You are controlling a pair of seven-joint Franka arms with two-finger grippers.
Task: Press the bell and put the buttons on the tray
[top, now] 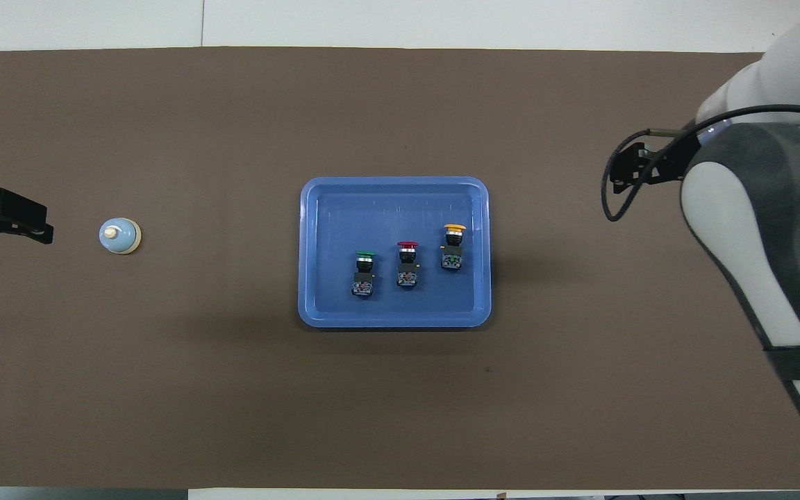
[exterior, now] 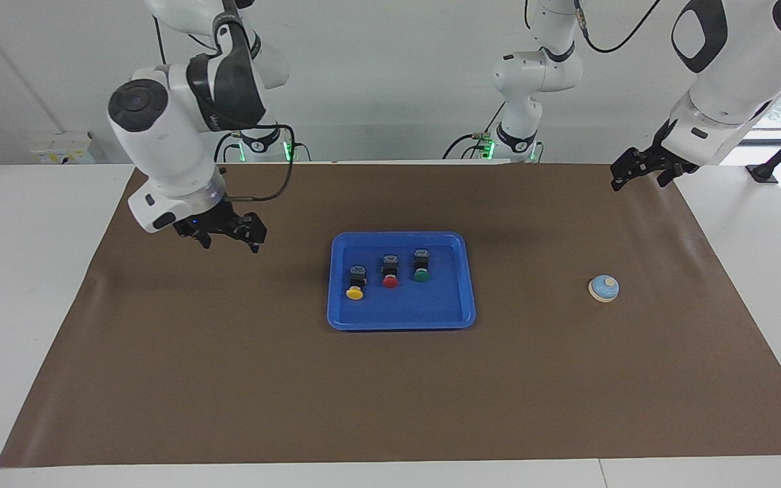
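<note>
The bright blue tray [exterior: 401, 324] lies mid-table. Three buttons lie in it in a row: the yellow one [exterior: 355, 285], the red one [exterior: 390, 271] and the green one [exterior: 421, 266]. In the overhead view the tray [top: 393, 201] holds green [top: 364, 274], red [top: 407, 265] and yellow [top: 453, 248]. The light blue bell [exterior: 604, 288] [top: 119, 236] stands on the mat toward the left arm's end. My right gripper [exterior: 231, 237] [top: 632, 170] hangs open and empty over bare mat beside the tray. My left gripper [exterior: 638, 177] [top: 7, 219] is raised, open and empty, near the bell.
A brown mat [exterior: 228, 379] covers most of the white table [exterior: 24, 271]. A power socket box [exterior: 62, 149] sits behind the table at the right arm's end, near the wall.
</note>
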